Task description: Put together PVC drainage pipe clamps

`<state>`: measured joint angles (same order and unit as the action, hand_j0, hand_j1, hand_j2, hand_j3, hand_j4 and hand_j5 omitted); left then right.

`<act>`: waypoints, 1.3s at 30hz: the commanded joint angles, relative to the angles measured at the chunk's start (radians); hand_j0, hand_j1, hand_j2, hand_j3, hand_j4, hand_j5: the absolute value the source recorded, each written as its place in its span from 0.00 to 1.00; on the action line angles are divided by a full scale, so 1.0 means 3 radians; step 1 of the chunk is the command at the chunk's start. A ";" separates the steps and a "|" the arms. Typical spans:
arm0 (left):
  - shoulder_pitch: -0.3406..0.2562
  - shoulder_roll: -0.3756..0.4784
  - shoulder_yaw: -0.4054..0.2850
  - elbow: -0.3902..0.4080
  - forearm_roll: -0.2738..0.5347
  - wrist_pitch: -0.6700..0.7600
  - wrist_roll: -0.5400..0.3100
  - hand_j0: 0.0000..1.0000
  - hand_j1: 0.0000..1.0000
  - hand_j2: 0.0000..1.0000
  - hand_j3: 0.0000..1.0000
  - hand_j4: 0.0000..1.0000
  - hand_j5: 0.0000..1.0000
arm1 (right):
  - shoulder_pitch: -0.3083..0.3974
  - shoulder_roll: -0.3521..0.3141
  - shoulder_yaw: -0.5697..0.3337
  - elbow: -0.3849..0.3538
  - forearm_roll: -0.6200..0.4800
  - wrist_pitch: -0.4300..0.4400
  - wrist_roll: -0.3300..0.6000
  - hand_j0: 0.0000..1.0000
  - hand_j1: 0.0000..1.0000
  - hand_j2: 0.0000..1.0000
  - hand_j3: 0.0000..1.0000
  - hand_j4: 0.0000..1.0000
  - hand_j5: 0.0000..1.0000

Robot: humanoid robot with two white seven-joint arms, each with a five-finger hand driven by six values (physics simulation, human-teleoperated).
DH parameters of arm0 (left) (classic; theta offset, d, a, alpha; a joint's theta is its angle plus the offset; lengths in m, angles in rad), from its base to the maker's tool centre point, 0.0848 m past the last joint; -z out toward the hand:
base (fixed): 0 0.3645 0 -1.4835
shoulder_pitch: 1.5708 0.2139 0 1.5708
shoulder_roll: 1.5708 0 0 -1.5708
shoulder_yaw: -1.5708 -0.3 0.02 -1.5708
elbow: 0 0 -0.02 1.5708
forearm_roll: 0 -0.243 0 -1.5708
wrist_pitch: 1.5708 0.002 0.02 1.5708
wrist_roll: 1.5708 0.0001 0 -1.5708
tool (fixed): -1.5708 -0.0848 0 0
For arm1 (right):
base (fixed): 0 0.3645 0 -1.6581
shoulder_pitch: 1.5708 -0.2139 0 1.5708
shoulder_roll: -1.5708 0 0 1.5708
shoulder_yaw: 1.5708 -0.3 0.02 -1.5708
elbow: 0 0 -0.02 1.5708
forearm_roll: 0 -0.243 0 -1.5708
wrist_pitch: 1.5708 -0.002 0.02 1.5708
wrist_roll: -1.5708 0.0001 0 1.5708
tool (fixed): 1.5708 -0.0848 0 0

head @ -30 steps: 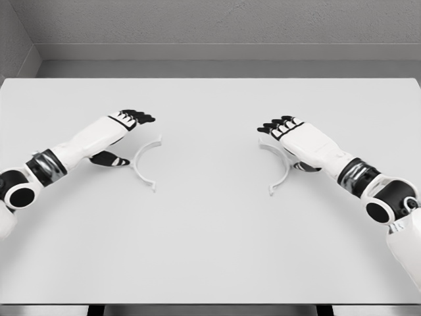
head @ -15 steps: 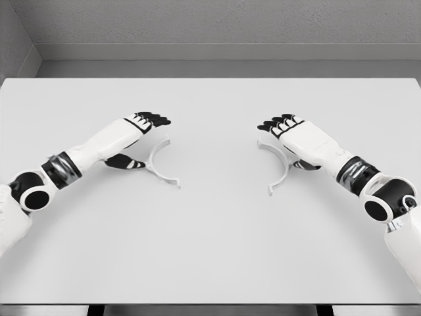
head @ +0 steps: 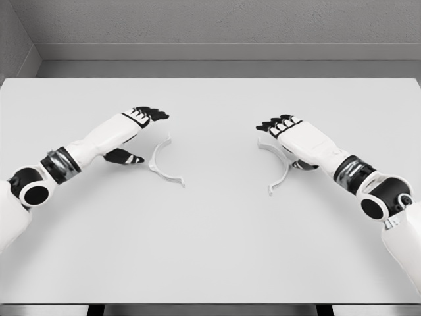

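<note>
Shifted since a second ago: the left clamp half (head: 162,164), now lying further toward the table's middle and turned a little, with the left hand (head: 135,128) travelling along beside it; the right-side pieces are sitting much as they were. Item one — left hand, fingers extended and loosely together over the half-ring's upper end, thumb lying low on the table (head: 210,250) just beside the arc's back; it is looking more like a nudging contact than a closed grasp, though whether the fingertips are actually touching the plastic I cannot tell. Item two — right hand (head: 289,131), fingers likewise outstretched, resting over the upper part of the right clamp half (head: 279,168), thumb tucked behind the arc; nothing is being gripped outright. Both half-rings are lying flat, open sides facing each other, well apart across bare tabletop. Step in hand, by my reading: sliding the two halves together, with only the left one under way. Next move is calling for the right half to be pushed inward too, both arcs being kept level so that their flanged ends are meeting squarely.
</note>
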<state>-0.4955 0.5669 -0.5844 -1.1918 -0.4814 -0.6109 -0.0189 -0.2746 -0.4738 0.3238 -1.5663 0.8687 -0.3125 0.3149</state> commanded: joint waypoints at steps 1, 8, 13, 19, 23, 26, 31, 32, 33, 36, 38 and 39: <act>-0.0020 -0.0028 -0.0011 0.0153 0.0014 0.0000 0.0002 1.00 1.00 1.00 1.00 1.00 1.00 | -0.0005 0.0035 0.0010 -0.0010 -0.0012 0.0009 -0.0001 1.00 1.00 1.00 1.00 1.00 1.00; -0.0107 -0.0166 -0.0021 0.0250 0.0009 0.0000 0.0002 1.00 1.00 1.00 1.00 1.00 1.00 | -0.0010 0.0056 0.0051 -0.0015 -0.0007 0.0019 0.0004 1.00 1.00 1.00 1.00 1.00 1.00; -0.0113 -0.0213 -0.0021 0.0266 0.0009 0.0000 0.0002 1.00 1.00 1.00 1.00 1.00 1.00 | -0.0010 0.0102 0.0056 -0.0035 -0.0007 0.0019 0.0024 1.00 1.00 1.00 1.00 1.00 1.00; -0.0107 -0.0248 -0.0046 0.0260 0.0014 0.0000 0.0002 1.00 1.00 1.00 1.00 1.00 1.00 | -0.0072 0.0127 0.0173 -0.0030 -0.0007 0.0080 0.0019 1.00 1.00 1.00 1.00 1.00 1.00; -0.0107 -0.0269 -0.0046 0.0250 0.0014 0.0000 0.0002 1.00 1.00 1.00 1.00 1.00 1.00 | -0.0082 0.0148 0.0199 -0.0030 -0.0002 0.0080 0.0019 1.00 1.00 1.00 1.00 1.00 1.00; -0.0107 -0.0274 -0.0046 0.0240 0.0019 0.0000 0.0002 1.00 1.00 1.00 1.00 1.00 1.00 | -0.0113 0.0173 0.0225 -0.0030 -0.0002 0.0116 0.0024 1.00 1.00 1.00 1.00 1.00 1.00; -0.0087 -0.0356 -0.0046 0.0225 0.0014 0.0000 0.0002 1.00 1.00 1.00 1.00 1.00 1.00 | -0.0153 0.0199 0.0301 -0.0025 0.0003 0.0152 0.0024 1.00 1.00 1.00 1.00 1.00 1.00; -0.0082 -0.0361 -0.0046 0.0220 0.0014 0.0000 0.0002 1.00 1.00 1.00 1.00 1.00 1.00 | -0.0159 0.0204 0.0301 -0.0025 0.0003 0.0152 0.0024 1.00 1.00 1.00 1.00 1.00 1.00; -0.0077 -0.0391 -0.0046 0.0220 0.0014 0.0000 0.0002 1.00 1.00 1.00 1.00 1.00 1.00 | -0.0159 0.0204 0.0301 -0.0025 0.0003 0.0152 0.0024 1.00 1.00 1.00 1.00 1.00 1.00; -0.0072 -0.0402 -0.0046 0.0194 0.0019 0.0000 0.0002 1.00 1.00 1.00 1.00 1.00 1.00 | -0.0174 0.0219 0.0317 -0.0025 0.0003 0.0152 0.0024 1.00 1.00 1.00 1.00 1.00 1.00; -0.0041 -0.0402 -0.0046 0.0138 0.0019 0.0000 0.0002 1.00 1.00 1.00 1.00 1.00 1.00 | -0.0179 0.0224 0.0322 -0.0030 0.0009 0.0157 0.0024 1.00 1.00 1.00 1.00 1.00 1.00; -0.0036 -0.0397 -0.0046 0.0128 0.0019 0.0000 0.0002 1.00 1.00 1.00 1.00 1.00 1.00 | -0.0184 0.0250 0.0322 -0.0025 0.0009 0.0157 0.0024 1.00 1.00 1.00 1.00 1.00 1.00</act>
<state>-0.5077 0.4487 -0.5989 -1.1428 -0.4826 -0.6109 -0.0189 -0.3313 -0.4045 0.4188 -1.5738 0.8738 -0.2673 0.3226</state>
